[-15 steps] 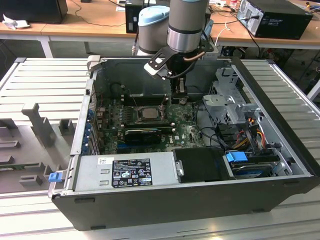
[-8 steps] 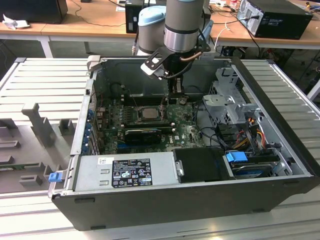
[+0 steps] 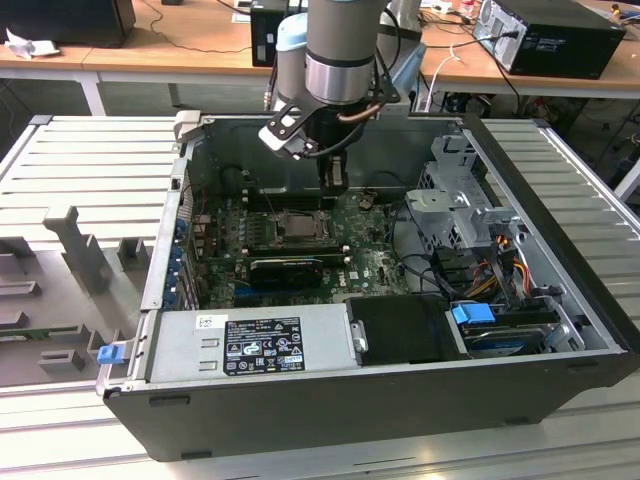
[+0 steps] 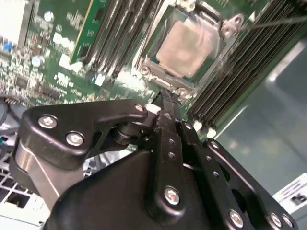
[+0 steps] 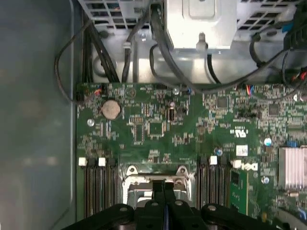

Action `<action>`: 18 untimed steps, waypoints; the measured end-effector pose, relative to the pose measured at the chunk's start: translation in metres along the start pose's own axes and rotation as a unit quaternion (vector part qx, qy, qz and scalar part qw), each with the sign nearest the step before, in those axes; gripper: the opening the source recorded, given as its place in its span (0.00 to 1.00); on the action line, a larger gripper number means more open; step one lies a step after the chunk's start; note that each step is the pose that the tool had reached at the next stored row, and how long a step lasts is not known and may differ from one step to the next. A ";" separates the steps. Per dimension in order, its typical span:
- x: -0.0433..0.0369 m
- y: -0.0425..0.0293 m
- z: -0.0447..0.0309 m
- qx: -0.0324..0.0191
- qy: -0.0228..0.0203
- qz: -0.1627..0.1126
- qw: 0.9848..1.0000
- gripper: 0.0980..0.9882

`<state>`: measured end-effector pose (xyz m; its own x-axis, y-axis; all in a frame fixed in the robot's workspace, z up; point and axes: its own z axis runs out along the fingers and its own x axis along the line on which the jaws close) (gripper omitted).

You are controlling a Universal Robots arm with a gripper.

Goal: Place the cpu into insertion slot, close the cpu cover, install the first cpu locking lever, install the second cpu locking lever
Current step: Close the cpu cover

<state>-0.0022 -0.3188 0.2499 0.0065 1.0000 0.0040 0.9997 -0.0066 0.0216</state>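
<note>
Grey-beige metal is showing through the window of the cpu cover [image 4: 214,60], which appears to be lying down over the cpu [image 4: 188,42]. The chip is sitting flat in the insertion slot [image 3: 298,226] on the green motherboard [image 5: 158,129] of an open computer case [image 3: 560,200]. The arm's gripper [image 4: 164,98] is hanging low at one edge of the socket. Its black fingers are pressing together with nothing visible between them, the tips just beside the silver frame. The chip is likely light, rigid and slick on top, with a fragile underside, so two opposite edges would be the safest hold. Seated as it is, the thin frame is covering those edges. The cover itself is looking stiff and springy, best pushed on its plain rim. A thin metal rod [image 4: 276,21], probably a locking lever, is running off one corner of the socket, and whether it is latched cannot be told. Room is tight at board level, with long black memory slots [image 4: 249,52] crowding the socket on two sides. The space above is standing open, and the drive cage [image 3: 450,200] and its cables [image 5: 158,48] are sitting well apart.
</note>
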 end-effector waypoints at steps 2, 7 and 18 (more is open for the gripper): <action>0.0000 -0.0040 0.0000 0.000 0.000 0.000 1.000 0.01; -0.0001 -0.0084 0.0119 0.000 0.000 -0.008 1.000 0.01; 0.0001 -0.0353 0.0229 0.000 0.000 -0.017 1.000 0.01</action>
<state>-0.0371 -0.3184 0.2262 -0.0272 0.9996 0.0042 0.9994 0.0271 0.0217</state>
